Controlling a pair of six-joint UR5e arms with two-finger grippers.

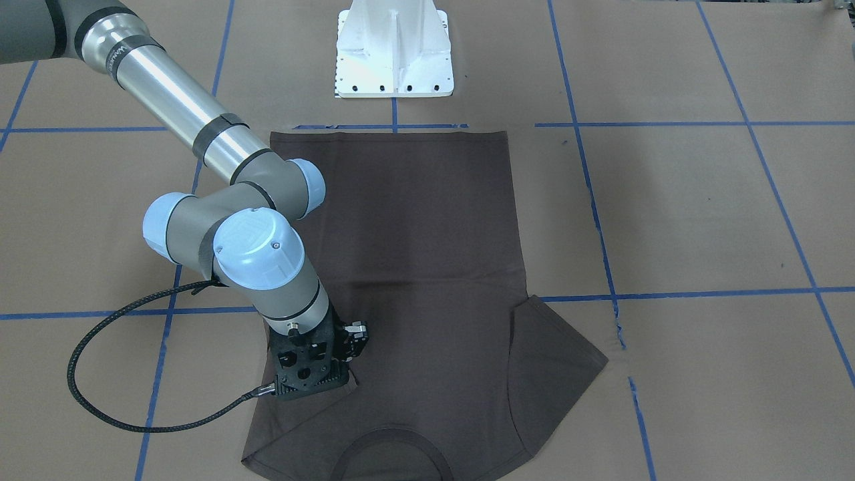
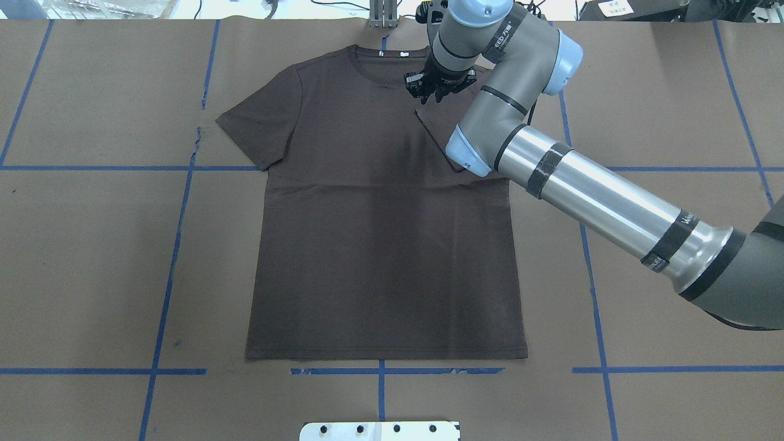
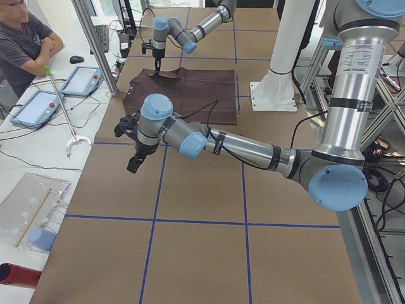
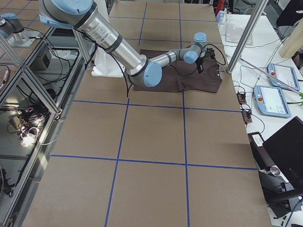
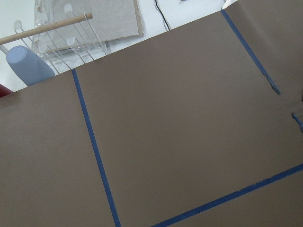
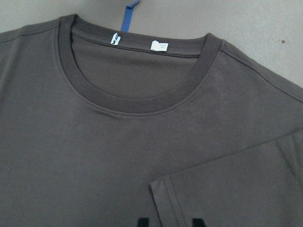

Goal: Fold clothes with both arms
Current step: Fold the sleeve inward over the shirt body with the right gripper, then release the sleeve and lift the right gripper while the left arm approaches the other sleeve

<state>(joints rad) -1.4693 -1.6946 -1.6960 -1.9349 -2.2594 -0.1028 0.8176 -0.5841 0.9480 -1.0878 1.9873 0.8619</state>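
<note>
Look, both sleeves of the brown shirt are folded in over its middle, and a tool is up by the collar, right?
Not quite. Only one sleeve is folded in, the one under the right tool; the other sleeve lies spread flat on the table. The overhead view shows it. The tool is by the collar, yes.

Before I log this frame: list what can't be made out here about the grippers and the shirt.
- Left gripper: only in the exterior left view, small; open, but fine detail unclear.
- Right gripper fingers: cut off by right wrist view's bottom edge; contact with the T-shirt sleeve unclear.
- Neck label: print too small to read.
</note>
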